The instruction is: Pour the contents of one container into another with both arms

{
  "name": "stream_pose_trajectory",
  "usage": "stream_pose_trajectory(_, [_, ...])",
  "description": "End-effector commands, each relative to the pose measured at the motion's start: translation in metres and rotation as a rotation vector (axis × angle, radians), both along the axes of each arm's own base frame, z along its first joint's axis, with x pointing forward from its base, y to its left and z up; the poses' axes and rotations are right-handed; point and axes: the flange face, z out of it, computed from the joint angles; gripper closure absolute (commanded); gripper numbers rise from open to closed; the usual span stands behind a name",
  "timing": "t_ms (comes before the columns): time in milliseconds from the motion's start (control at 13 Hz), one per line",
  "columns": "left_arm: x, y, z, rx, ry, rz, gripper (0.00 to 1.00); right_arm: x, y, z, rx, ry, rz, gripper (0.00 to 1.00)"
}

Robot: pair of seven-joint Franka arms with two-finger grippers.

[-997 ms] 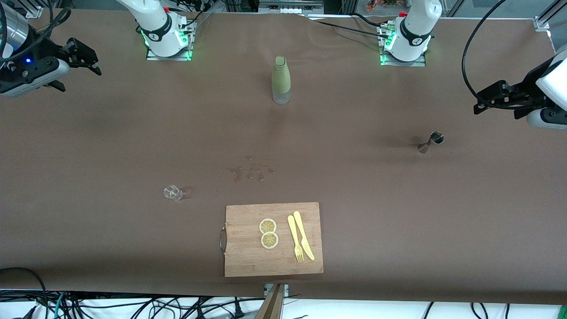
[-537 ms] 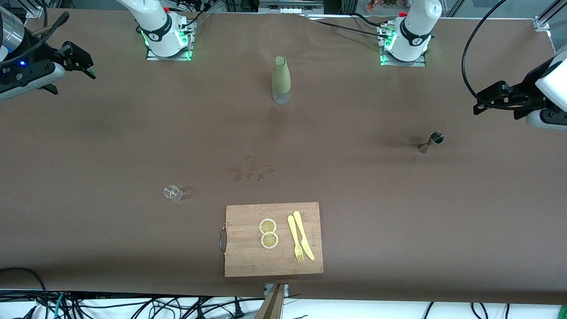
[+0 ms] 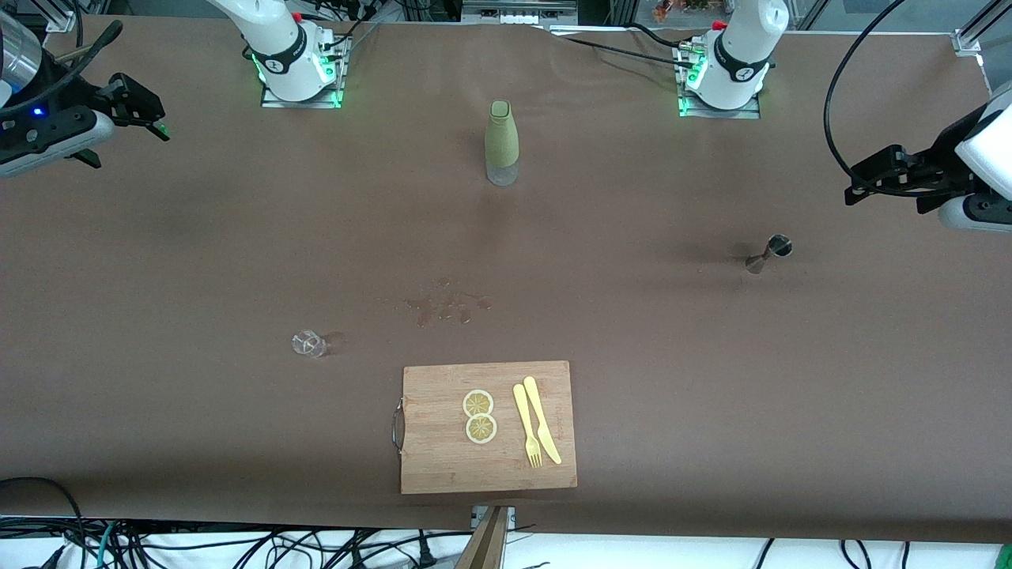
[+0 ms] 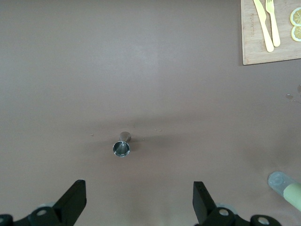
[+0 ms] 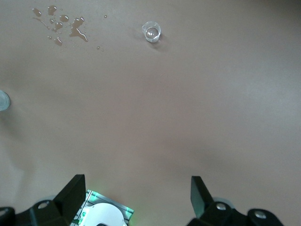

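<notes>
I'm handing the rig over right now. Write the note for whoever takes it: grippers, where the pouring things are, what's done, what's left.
Left gripper: open, empty, up at its end of the table, near the metal jigger.
Right gripper: open, empty, up at its own end.
Small glass stands toward the right arm's end, nearer the camera than the spill.
Green bottle stands upright between the bases.
Done: nothing visibly. Left: grasp both containers, pour.

cutting board (image 3: 443, 462) holds 2 lemon slices (image 3: 479, 416), cutlery (image 3: 536, 431).
</notes>
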Motion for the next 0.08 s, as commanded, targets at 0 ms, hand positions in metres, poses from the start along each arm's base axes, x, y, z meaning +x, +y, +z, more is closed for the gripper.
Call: stream_pose_trajectory(0, [0.0063, 0.0005, 0.0033, 0.001, -0.008, -0.011, 0.0, 0.0012, 0.002, 0.0064, -0.018, -0.011, -0.007, 0.01])
